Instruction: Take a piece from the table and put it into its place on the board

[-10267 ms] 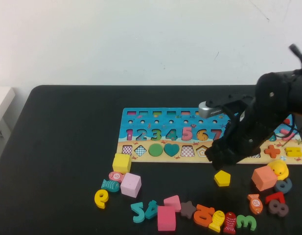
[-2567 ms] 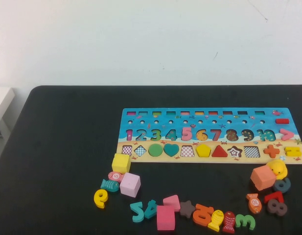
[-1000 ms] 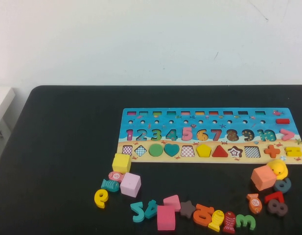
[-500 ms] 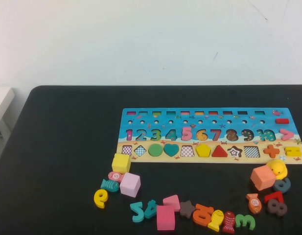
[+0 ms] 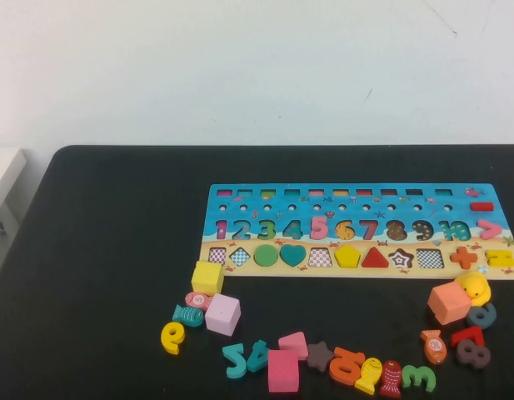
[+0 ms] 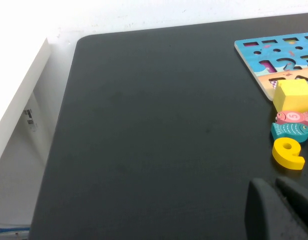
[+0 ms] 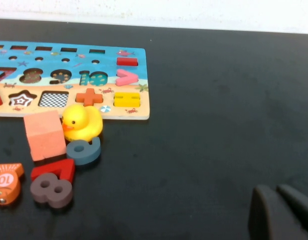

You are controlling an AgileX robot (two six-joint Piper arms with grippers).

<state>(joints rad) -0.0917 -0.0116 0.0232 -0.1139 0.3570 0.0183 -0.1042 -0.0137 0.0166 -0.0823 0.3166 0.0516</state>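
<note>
The yellow pentagon piece [image 5: 347,256] lies flat in its slot in the sandy strip of the board [image 5: 348,193], between a checkered slot and the red triangle. The board lies on the black table [image 5: 115,250]. Neither arm shows in the high view. My left gripper [image 6: 276,194] is shut and empty, well above bare table left of the board's left end [image 6: 273,50]. My right gripper [image 7: 277,194] is shut and empty, over bare table right of the board's right end [image 7: 69,60]. The pentagon is out of both wrist views.
Loose pieces lie in front of the board: a yellow cube [image 5: 207,277], a pink cube [image 5: 222,314], a salmon cube [image 5: 449,302], a yellow duck [image 5: 474,287], and several numbers and fish. A white ledge [image 5: 2,179] stands off the table's left edge.
Ten seconds ago my right arm hung over the board and the pentagon lay on the table. Now the pentagon is in its slot and the arm is gone. Nothing moved in the last seconds.
</note>
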